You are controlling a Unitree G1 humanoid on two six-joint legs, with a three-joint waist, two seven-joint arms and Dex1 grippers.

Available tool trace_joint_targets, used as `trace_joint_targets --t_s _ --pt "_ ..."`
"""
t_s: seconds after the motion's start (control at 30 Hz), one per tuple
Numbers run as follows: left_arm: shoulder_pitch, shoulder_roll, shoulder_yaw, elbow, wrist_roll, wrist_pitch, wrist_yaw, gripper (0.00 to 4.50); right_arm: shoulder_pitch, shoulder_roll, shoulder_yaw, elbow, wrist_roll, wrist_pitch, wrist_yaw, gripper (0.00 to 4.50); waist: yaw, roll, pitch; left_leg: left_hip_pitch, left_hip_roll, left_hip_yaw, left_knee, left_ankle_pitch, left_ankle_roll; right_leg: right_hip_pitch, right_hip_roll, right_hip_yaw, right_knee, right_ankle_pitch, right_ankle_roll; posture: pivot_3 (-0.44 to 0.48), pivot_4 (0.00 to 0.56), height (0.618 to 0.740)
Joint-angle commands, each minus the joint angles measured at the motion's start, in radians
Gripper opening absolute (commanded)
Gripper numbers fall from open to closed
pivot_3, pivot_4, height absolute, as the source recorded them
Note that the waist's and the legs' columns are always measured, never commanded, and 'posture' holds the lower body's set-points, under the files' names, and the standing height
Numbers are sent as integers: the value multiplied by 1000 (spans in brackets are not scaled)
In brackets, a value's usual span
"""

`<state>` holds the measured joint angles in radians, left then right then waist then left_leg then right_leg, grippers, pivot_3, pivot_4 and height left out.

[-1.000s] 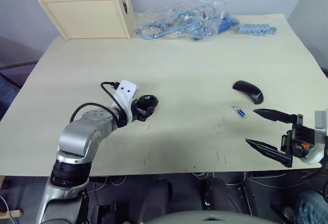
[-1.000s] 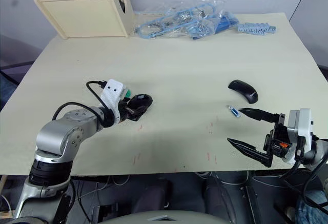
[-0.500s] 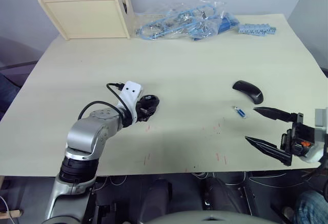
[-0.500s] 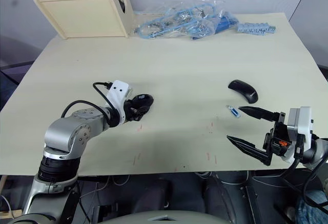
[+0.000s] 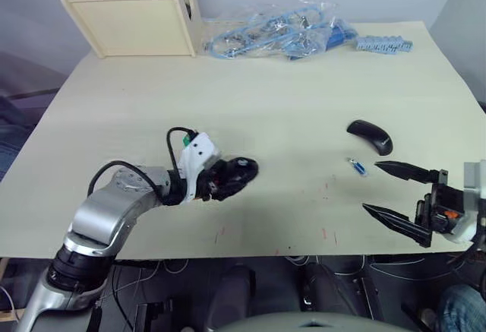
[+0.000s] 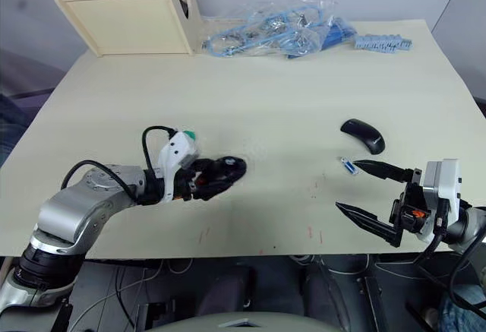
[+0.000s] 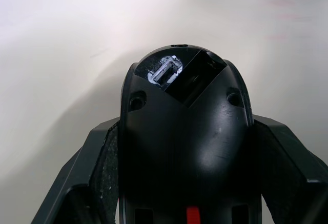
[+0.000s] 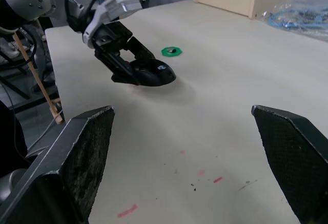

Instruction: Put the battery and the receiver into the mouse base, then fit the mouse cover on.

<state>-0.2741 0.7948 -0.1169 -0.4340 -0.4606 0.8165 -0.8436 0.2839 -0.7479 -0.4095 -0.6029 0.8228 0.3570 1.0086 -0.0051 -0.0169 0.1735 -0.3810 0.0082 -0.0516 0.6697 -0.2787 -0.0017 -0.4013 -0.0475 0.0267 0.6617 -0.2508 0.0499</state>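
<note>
Left fingers (image 7: pixel 102 167) clamp the mouse base (image 7: pixel 184 147); right fingers (image 5: pixel 395 222) spread apart.

One pale wooden box stands at the surface's (image 5: pixel 266 104) far left corner — beside it a clear bag of blue cables (image 5: pixel 277 32), then a blue-grey strip (image 5: pixel 383 45); a green disc (image 8: pixel 171 52) lies apart.
</note>
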Motion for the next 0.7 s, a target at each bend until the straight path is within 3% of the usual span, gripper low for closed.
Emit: trace_joint_targets --t_s 0.03,0.2,0.43,0.7 --pt "-49 1 -85 17 71 -128 -67 2953 43 -29 -48 -50 1 47 -45 4500 1 0 0 0 0 0 0 0 0 0 0 0 0 0 0 0 150 740" --pt "-104 -20 -157 35 107 -147 -108 2953 81 -40 -92 -65 11 61 -56 4500 -5 0 0 0 0 0 0 0 0 0 0 0 0 0 0 0 150 740" --pt "-171 -65 -272 94 215 -217 -132 2953 185 -61 -200 -82 20 51 38 4500 -3 0 0 0 0 0 0 0 0 0 1 0 0 0 0 0 150 740" --pt "-196 -116 -334 176 302 -255 -143 2953 203 -62 -229 -82 -6 50 56 4500 -6 -1 0 0 0 0 0 0 0 0 1 0 1 0 0 0 150 740"
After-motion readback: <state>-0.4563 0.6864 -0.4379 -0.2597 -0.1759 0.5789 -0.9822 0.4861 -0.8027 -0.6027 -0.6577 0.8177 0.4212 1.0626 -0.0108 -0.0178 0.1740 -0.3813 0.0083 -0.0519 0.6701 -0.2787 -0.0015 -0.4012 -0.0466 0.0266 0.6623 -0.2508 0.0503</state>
